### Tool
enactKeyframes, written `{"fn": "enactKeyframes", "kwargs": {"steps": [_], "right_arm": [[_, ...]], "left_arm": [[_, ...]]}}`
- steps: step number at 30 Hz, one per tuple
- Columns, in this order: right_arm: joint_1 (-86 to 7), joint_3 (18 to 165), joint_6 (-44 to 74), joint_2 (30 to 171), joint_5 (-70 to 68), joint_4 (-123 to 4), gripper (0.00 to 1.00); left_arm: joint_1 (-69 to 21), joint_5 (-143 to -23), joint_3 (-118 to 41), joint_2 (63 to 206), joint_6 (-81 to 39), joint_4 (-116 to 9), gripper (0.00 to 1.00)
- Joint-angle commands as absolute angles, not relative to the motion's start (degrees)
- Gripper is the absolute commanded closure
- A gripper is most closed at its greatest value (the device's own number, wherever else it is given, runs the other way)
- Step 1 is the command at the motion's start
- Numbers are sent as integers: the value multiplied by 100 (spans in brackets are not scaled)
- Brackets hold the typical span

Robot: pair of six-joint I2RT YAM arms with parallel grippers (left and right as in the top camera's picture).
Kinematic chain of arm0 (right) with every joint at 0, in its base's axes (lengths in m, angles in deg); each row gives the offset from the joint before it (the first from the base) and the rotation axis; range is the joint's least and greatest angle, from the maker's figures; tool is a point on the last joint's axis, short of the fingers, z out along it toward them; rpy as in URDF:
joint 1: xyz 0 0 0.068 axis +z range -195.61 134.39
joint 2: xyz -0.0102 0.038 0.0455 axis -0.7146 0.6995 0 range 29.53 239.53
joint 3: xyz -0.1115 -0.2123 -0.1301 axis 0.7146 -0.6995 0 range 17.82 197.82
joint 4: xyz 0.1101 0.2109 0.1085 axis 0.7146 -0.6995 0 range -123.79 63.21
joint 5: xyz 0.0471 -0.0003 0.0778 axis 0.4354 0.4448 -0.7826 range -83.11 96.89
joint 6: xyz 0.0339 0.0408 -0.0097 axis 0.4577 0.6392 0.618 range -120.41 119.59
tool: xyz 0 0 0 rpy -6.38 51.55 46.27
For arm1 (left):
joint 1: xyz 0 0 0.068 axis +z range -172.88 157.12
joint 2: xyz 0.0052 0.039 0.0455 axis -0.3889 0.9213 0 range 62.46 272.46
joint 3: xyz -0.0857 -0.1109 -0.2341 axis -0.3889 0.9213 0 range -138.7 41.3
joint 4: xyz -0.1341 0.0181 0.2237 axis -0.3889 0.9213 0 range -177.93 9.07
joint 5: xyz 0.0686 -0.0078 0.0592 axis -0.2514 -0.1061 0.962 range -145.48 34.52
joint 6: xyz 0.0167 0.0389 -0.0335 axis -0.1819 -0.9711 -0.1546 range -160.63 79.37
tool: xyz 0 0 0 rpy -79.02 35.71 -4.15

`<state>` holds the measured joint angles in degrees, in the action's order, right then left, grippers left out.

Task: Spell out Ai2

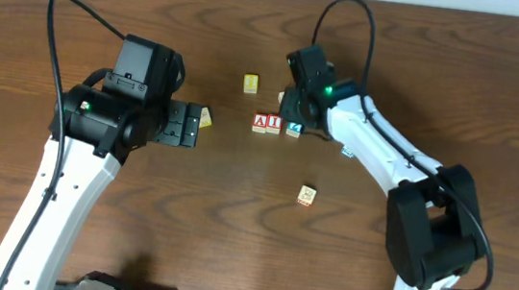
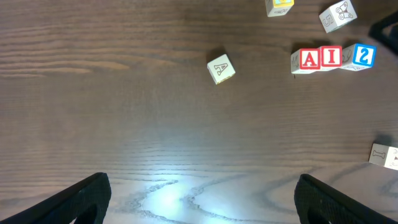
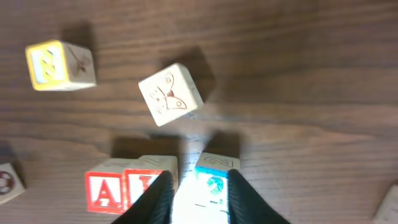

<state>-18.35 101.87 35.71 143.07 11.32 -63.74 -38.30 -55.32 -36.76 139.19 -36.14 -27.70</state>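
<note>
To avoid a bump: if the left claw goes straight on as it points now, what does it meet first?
Probably the loose pale block, nearly straight ahead of the open left claw; height is unclear, so it may pass over.

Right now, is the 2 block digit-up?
Up: the 2 block shows its blue digit skyward in the left wrist view, beside the I block.

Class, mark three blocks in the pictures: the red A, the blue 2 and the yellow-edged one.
red A block (image 2: 310, 59), left wrist view, on its red letter face.
blue 2 block (image 2: 364, 55), left wrist view, on its blue number face.
yellow-edged block (image 3: 46, 65), right wrist view, on its yellow-framed face.
</note>
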Motion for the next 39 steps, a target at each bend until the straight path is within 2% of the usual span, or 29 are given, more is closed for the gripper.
{"fn": "enactKeyframes", "kwargs": {"steps": [1, 6, 9, 19, 39], "right_arm": [[-1931, 10432, 3510, 14309, 1615, -6636, 78], [-1983, 10340, 3610, 14311, 1914, -7014, 89], [-1983, 10163, 3728, 14311, 1917, -6931, 90], [-1970, 9626, 3877, 14313, 1871, -6175, 92], [-1966, 9070, 3940, 14313, 1593, -5159, 87]], "left_arm": [[-3824, -5554, -3658, 13928, -3568, -2755, 5], [-3824, -5554, -3658, 13928, -3568, -2755, 5], [-3826, -5554, -3658, 13928, -3537, -2753, 5], [-3826, -5554, -3658, 13928, -3528, -2753, 5], [-3824, -5554, -3658, 13928, -3528, -2753, 5]]}}
